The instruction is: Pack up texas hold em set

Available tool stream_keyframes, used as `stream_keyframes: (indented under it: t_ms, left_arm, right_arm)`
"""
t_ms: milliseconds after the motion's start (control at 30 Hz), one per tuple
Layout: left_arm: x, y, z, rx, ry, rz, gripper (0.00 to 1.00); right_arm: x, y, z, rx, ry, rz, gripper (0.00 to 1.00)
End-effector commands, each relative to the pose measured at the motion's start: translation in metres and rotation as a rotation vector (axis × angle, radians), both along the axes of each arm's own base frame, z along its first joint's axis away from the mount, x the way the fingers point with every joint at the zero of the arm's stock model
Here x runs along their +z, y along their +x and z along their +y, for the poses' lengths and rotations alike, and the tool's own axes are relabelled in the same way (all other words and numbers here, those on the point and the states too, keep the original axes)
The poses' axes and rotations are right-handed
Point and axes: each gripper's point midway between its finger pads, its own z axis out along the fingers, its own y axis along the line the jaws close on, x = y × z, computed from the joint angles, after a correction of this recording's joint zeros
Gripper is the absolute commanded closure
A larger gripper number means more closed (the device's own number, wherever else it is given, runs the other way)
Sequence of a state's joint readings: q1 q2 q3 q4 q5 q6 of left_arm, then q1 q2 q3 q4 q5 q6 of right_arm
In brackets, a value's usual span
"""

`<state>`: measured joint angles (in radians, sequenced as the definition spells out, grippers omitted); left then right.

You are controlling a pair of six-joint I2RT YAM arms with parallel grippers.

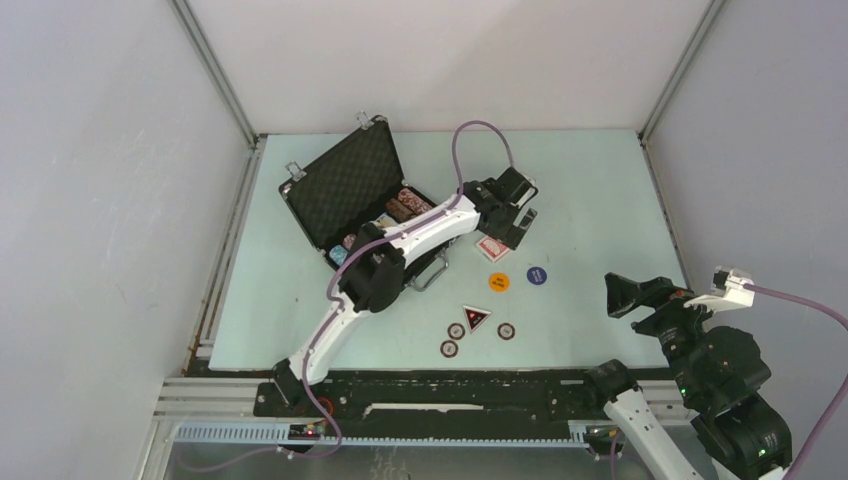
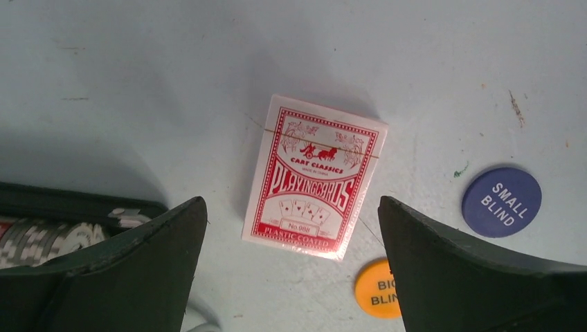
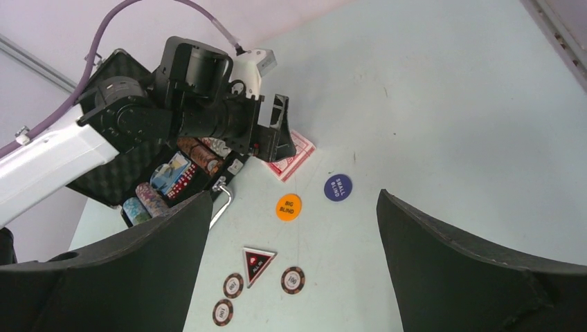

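The black briefcase (image 1: 345, 185) stands open at the back left, its rows of chips (image 1: 408, 206) showing. A red card deck (image 2: 315, 176) lies flat on the table right of the case, also in the top view (image 1: 492, 249). My left gripper (image 1: 510, 225) hovers open above the deck, empty; the deck lies just ahead of its fingertips (image 2: 173, 228). An orange BIG BLIND button (image 1: 498, 282), a blue SMALL BLIND button (image 1: 537, 275), a triangular ALL IN marker (image 1: 475, 318) and three dark 100 chips (image 1: 455, 331) lie on the table. My right gripper (image 1: 625, 296) is open and empty at the right.
The case's silver handle (image 1: 430, 275) sticks out toward the loose pieces. White walls and metal rails enclose the table on three sides. The left arm stretches diagonally over the case's front.
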<state>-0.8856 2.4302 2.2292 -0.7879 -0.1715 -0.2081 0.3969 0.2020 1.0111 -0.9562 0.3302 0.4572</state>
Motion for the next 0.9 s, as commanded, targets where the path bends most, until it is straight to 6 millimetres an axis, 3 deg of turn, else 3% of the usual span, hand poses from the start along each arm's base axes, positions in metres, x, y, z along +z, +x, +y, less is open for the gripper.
stream_keyframes:
  t_ms: [0,600,867]
  left_arm:
    - [0.018,0.006,-0.024,-0.055,-0.107,0.003,0.0]
    - [-0.007,0.004,-0.028,-0.07,-0.081,0.023,0.12]
    - [-0.016,0.004,-0.026,-0.076,-0.055,0.026,0.12]
  right_arm:
    - [0.008,-0.003,-0.002,0.009,-0.019,-0.021,0.01]
    - [0.006,-0.003,-0.002,0.003,-0.016,-0.018,0.01]
    - [0.005,-0.003,-0.002,0.004,-0.012,-0.014,0.01]
